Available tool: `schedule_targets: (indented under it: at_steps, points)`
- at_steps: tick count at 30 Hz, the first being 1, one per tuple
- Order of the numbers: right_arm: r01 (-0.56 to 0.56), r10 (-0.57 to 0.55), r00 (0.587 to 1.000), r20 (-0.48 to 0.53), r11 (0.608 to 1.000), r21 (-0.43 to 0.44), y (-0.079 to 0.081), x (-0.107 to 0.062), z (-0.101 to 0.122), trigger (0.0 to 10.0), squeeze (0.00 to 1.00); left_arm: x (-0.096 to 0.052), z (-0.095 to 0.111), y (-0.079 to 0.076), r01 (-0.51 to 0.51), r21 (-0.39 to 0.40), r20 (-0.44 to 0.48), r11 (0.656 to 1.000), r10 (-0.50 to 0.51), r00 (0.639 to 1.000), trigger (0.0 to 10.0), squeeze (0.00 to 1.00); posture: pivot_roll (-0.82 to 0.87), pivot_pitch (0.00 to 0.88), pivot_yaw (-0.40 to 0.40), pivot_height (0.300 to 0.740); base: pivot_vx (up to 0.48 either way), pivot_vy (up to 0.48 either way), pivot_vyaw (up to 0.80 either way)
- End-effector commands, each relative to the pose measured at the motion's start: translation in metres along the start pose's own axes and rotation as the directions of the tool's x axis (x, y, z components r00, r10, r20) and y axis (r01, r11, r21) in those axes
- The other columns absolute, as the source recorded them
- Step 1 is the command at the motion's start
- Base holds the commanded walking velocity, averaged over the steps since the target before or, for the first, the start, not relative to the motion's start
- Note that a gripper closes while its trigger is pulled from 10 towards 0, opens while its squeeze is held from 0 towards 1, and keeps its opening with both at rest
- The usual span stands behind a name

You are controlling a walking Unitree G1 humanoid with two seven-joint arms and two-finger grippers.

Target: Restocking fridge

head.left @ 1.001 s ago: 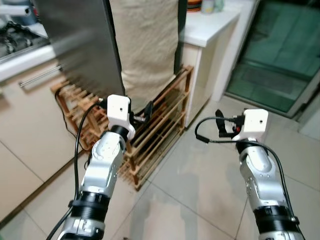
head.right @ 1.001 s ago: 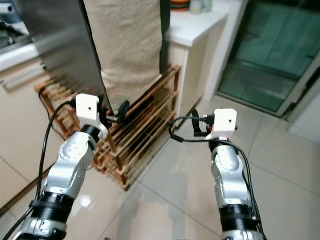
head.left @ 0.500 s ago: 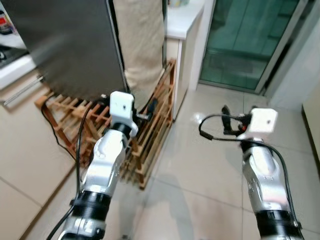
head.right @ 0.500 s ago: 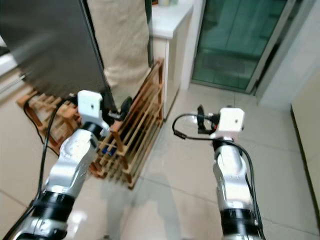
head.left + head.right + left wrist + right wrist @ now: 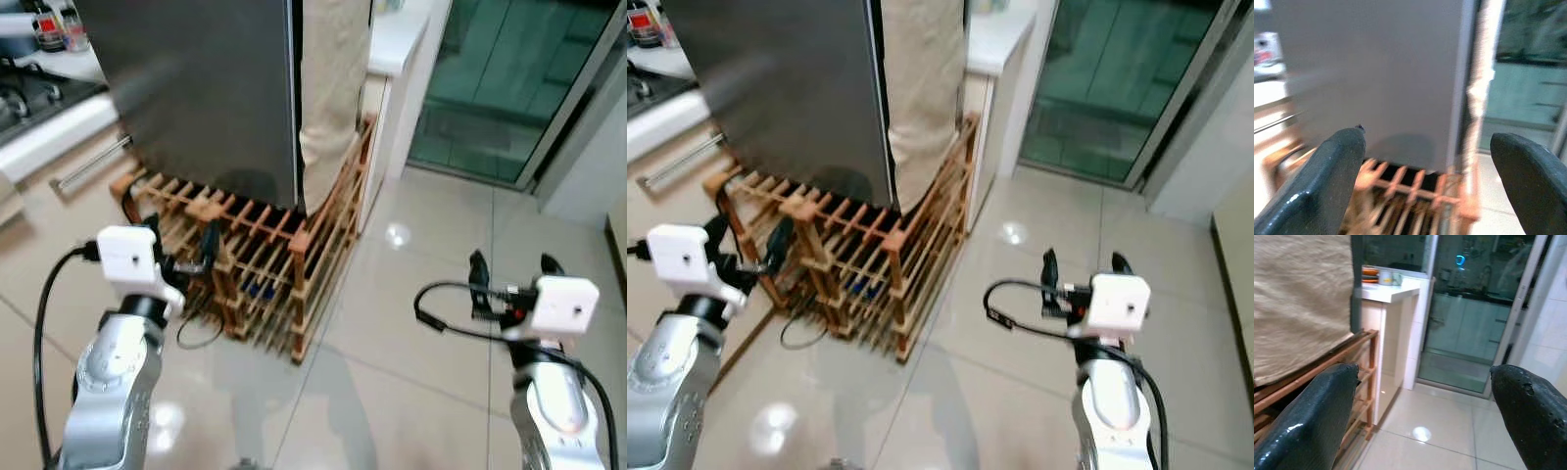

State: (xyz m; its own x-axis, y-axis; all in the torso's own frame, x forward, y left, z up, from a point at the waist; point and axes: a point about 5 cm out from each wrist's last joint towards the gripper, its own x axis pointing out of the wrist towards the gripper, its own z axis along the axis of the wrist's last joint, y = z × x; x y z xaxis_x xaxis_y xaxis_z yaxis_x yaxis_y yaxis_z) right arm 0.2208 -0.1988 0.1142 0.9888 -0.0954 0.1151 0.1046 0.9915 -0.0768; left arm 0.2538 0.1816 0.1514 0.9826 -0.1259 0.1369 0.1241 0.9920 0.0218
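Observation:
The grey steel fridge (image 5: 196,88) stands ahead at the upper left with its door shut, on a low wooden slatted rack (image 5: 265,264). A beige cloth (image 5: 333,88) hangs along its right side. My left gripper (image 5: 191,257) is open and holds nothing, just in front of the rack's left end. In the left wrist view its fingers (image 5: 1322,186) frame the fridge wall (image 5: 1376,73) and the rack (image 5: 1415,191). My right gripper (image 5: 511,274) is open and holds nothing, over the tiled floor to the right of the rack.
A white counter (image 5: 402,34) stands right of the fridge, with a glass sliding door (image 5: 500,88) beyond it. At the left are a kitchen counter (image 5: 39,127) and a drawer handle (image 5: 88,162). A black cable (image 5: 201,338) lies by the rack. Glossy tiled floor (image 5: 392,372) stretches ahead.
The whole picture has shifted, so the camera has moved; the fridge front now faces me more squarely. Both arms sit lower and wider apart in view. Both grippers remain open.

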Motion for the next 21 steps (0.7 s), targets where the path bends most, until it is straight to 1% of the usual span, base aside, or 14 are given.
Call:
schedule_targets:
  at_steps: [1,3,5,6,7,8,10,11,12,13,14,17,18,21]
  points:
    - [-0.014,0.014,1.0,-0.005,1.0,0.001,0.002,0.004,-0.001,10.0,0.0,0.012,0.009,-0.014,0.061,0.021,0.039,0.998,-0.062,0.997,10.0,0.0,-0.04,0.0,0.003,0.74,0.461,0.0,0.0]
    - [-0.025,0.025,1.0,-0.007,1.0,-0.001,0.005,0.009,-0.001,10.0,0.0,0.018,0.012,-0.021,0.092,0.024,0.047,0.995,-0.093,0.995,10.0,0.0,-0.06,0.0,0.011,0.74,0.461,0.0,0.0]
    - [-0.035,0.035,0.999,-0.012,0.999,-0.008,0.008,0.013,-0.001,10.0,0.0,0.021,0.013,-0.024,0.108,0.021,0.047,0.994,-0.109,0.993,10.0,0.0,-0.06,0.0,0.021,0.74,0.461,0.0,0.0]
    - [-0.009,0.01,0.999,-0.042,1.0,0.028,0.007,0.021,-0.003,10.0,0.0,0.027,0.012,-0.028,0.127,0.018,0.037,0.992,-0.127,0.991,10.0,0.0,-0.07,0.0,0.031,0.74,0.461,0.0,0.0]
    - [-0.009,0.01,0.999,-0.042,1.0,0.028,0.007,0.021,-0.003,10.0,0.0,0.027,0.012,-0.028,0.127,0.018,0.037,0.992,-0.127,0.991,10.0,0.0,-0.07,0.0,0.031,0.74,0.461,0.0,0.0]
    - [-0.005,0.007,0.998,-0.056,0.999,0.051,0.008,0.025,-0.004,10.0,0.0,0.031,0.01,-0.028,0.12,0.006,0.025,0.993,-0.12,0.992,10.0,0.0,-0.08,0.0,0.041,0.74,0.461,0.0,0.0]
    - [-0.013,0.015,0.999,-0.039,0.999,0.042,0.01,0.026,-0.002,10.0,0.0,0.035,0.009,-0.026,0.097,-0.035,0.01,0.995,-0.097,0.995,10.0,0.0,-0.08,0.0,0.047,0.74,0.465,0.0,0.0]
    - [-0.013,0.015,0.999,-0.039,0.999,0.042,0.01,0.026,-0.002,10.0,0.0,0.035,0.009,-0.026,0.097,-0.035,0.01,0.995,-0.097,0.995,10.0,0.0,-0.08,0.0,0.047,0.74,0.465,0.0,0.0]
    - [-0.016,0.017,0.999,-0.033,0.999,0.035,0.011,0.026,-0.001,10.0,0.0,0.038,0.006,-0.022,0.053,-0.086,-0.024,0.995,-0.055,0.998,10.0,0.0,-0.07,0.0,0.052,0.74,0.465,0.0,0.0]
    - [-0.016,0.017,0.999,-0.033,0.999,0.035,0.011,0.026,-0.001,10.0,0.0,0.038,0.006,-0.022,0.053,-0.086,-0.024,0.995,-0.055,0.998,10.0,0.0,-0.07,0.0,0.052,0.74,0.465,0.0,0.0]
    - [-0.01,0.011,0.999,-0.038,0.999,0.035,0.01,0.027,-0.002,10.0,0.0,0.039,0.005,-0.019,0.024,-0.111,-0.041,0.994,-0.029,0.999,10.0,0.0,-0.07,0.0,0.051,0.74,0.469,0.0,0.0]
    - [-0.011,0.012,0.999,-0.042,0.999,0.037,0.011,0.027,-0.002,10.0,0.0,0.039,0.007,-0.017,0.01,-0.126,-0.039,0.992,-0.015,0.999,10.0,0.0,-0.06,0.0,0.043,0.74,0.469,0.0,0.0]
    - [-0.017,0.019,0.999,-0.045,0.999,0.037,0.011,0.028,-0.002,10.0,0.0,0.038,0.009,-0.016,0.006,-0.116,-0.035,0.993,-0.01,0.999,10.0,0.0,-0.05,0.0,0.037,0.74,0.48,0.0,0.0]
    - [-0.046,0.047,0.998,-0.051,0.999,0.029,0.014,0.028,-0.002,10.0,0.0,0.036,0.01,-0.014,-0.019,-0.128,-0.032,0.992,0.015,0.999,10.0,0.0,-0.05,0.0,0.028,0.74,0.48,0.0,0.0]
